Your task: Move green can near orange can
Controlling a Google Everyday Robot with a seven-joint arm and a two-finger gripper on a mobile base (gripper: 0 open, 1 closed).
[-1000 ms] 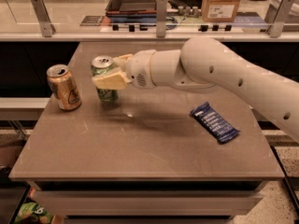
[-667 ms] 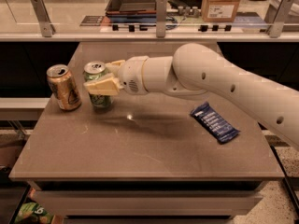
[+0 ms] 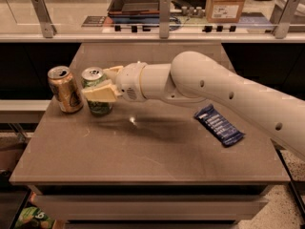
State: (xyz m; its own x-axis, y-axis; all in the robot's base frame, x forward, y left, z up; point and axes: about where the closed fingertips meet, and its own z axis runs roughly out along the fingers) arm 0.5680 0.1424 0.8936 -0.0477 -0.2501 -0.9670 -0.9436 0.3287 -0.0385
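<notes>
The green can (image 3: 96, 91) stands upright on the grey-brown table (image 3: 143, 151) at the back left. The orange can (image 3: 65, 89) stands upright just left of it, with a narrow gap between them. My gripper (image 3: 101, 82) reaches in from the right on the white arm (image 3: 214, 89), and its pale fingers (image 3: 101, 93) are opening around the green can's upper half. The near finger covers part of the can's front. The can's base looks to be resting on the table.
A blue snack packet (image 3: 218, 125) lies flat on the right side of the table. Behind the table runs a counter with metal posts (image 3: 164, 16), a dark tray (image 3: 137, 1) and a cardboard box (image 3: 227, 3). The table's front edge is near the bottom.
My gripper has carried the green can to the left, from slightly apart from the orange can to right beside it. The orange can and the blue packet have not moved.
</notes>
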